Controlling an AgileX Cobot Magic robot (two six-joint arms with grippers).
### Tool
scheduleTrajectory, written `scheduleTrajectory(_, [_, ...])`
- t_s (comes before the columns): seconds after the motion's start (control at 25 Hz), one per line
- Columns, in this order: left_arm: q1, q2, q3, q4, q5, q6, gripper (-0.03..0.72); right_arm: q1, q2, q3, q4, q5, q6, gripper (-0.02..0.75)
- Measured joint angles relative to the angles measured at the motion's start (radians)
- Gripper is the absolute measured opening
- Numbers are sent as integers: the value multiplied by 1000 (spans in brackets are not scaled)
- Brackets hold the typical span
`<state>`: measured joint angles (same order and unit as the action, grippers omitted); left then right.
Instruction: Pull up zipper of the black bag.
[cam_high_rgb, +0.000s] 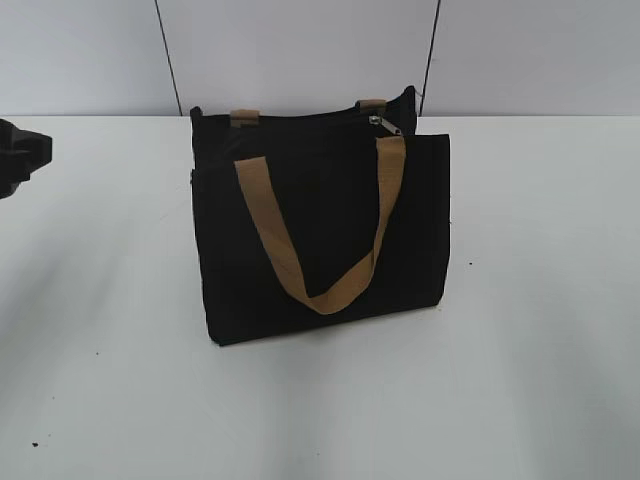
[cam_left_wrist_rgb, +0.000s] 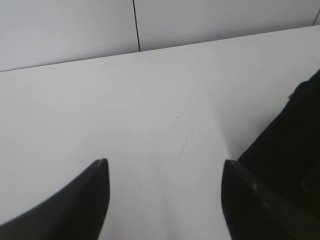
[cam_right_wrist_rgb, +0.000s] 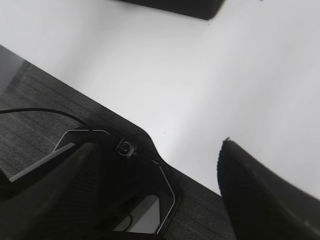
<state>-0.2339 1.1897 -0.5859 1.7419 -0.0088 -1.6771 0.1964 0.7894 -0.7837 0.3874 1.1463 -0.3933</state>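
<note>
The black bag (cam_high_rgb: 320, 235) stands upright in the middle of the white table, its front panel facing the camera. One tan strap handle (cam_high_rgb: 315, 240) hangs down the front. The zipper runs along the top edge, with its small silver pull tab (cam_high_rgb: 376, 122) near the right end. My left gripper (cam_left_wrist_rgb: 165, 167) is open and empty, well above the table to the left of the bag, whose black side (cam_left_wrist_rgb: 295, 140) fills the right of the left wrist view. My right gripper (cam_right_wrist_rgb: 157, 143) is open and empty over the table's near edge; it does not show in the exterior view.
Part of the left arm (cam_high_rgb: 20, 155) shows at the far left of the exterior view. The right wrist view shows the table's edge (cam_right_wrist_rgb: 100, 107) with dark robot base parts (cam_right_wrist_rgb: 125, 190) below it, and a black shape (cam_right_wrist_rgb: 175, 6) at the top. A white wall stands behind the table.
</note>
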Motion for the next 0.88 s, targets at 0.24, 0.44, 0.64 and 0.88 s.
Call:
scheduleTrajectory(0.24, [0, -10, 0, 0, -34, 0, 471, 0, -262, 170, -144, 5, 116, 560])
scheduleTrajectory(0.44, [0, -44, 0, 0, -47, 0, 461, 0, -474, 280, -199, -7, 163, 561])
scheduleTrajectory(0.64, [0, -78, 0, 0, -97, 0, 461, 0, -578, 296, -242, -36, 201, 560])
scheduleTrajectory(0.88, [0, -117, 0, 0, -154, 0, 459, 0, -581, 296, -256, -39, 211, 560])
